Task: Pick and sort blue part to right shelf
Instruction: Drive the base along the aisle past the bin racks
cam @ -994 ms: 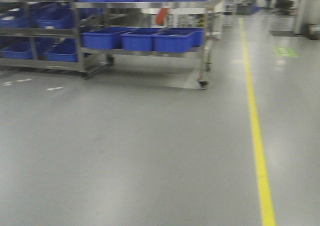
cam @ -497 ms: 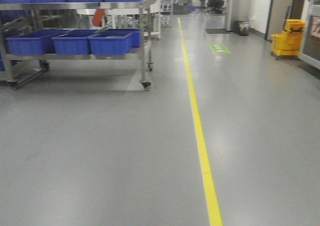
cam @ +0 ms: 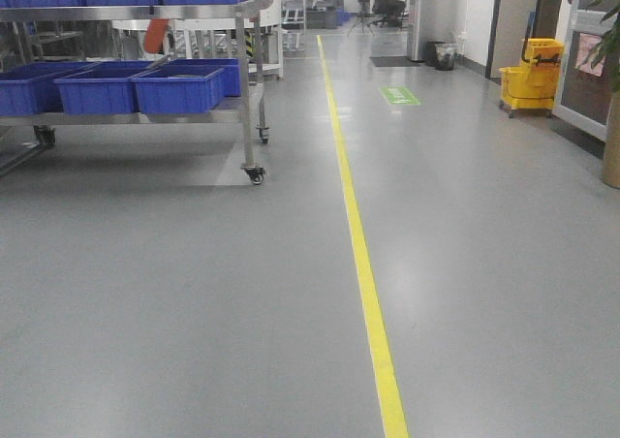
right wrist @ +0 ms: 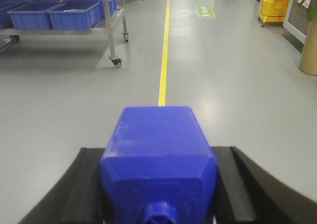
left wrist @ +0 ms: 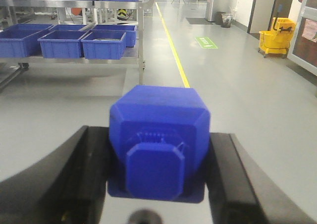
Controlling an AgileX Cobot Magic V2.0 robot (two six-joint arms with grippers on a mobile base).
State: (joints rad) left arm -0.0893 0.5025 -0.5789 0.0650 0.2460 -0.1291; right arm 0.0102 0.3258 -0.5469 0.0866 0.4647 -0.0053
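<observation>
Clamping blue part [left wrist: 158, 127] lengthwise, cap [left wrist: 154, 170] wristward: left end effector [left wrist: 158, 135]; right end effector [right wrist: 158, 154] likewise.

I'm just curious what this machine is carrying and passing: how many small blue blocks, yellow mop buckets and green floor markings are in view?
Small blue blocks: 2 (left block in the left gripper, right block in the right gripper)
Yellow mop bucket: 1
Green floor marking: 1
Total: 4

Clamping blue part [left wrist: 158, 110] in left hand [left wrist: 156, 135], lower centre of frame; clamping second blue part [right wrist: 156, 125] in right hand [right wrist: 158, 149].
</observation>
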